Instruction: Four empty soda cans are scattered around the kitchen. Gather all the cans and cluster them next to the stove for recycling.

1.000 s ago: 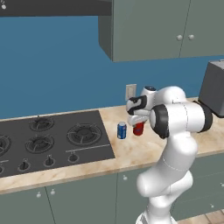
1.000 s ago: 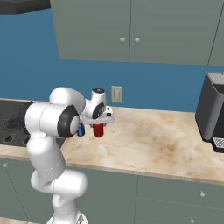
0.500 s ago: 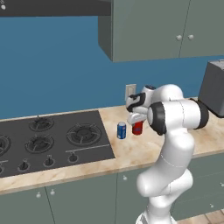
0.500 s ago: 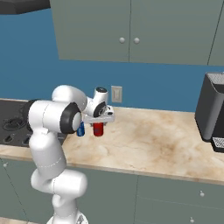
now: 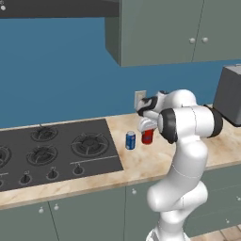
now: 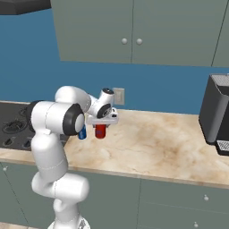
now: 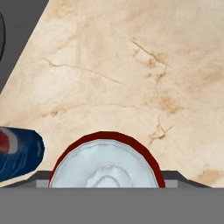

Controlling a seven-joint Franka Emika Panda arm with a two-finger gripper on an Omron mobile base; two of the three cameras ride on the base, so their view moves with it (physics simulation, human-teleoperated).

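The gripper (image 6: 101, 125) points down over a red soda can (image 6: 100, 131), its hand right on top of the can; whether the jaws clamp the can or stand clear of it cannot be told. In the hand view the can's silver top (image 7: 104, 164) sits just below the camera. A blue soda can (image 5: 130, 140) stands upright just beside the red one, on the beige marble counter (image 5: 155, 159), near the right edge of the black stove (image 5: 56, 150).
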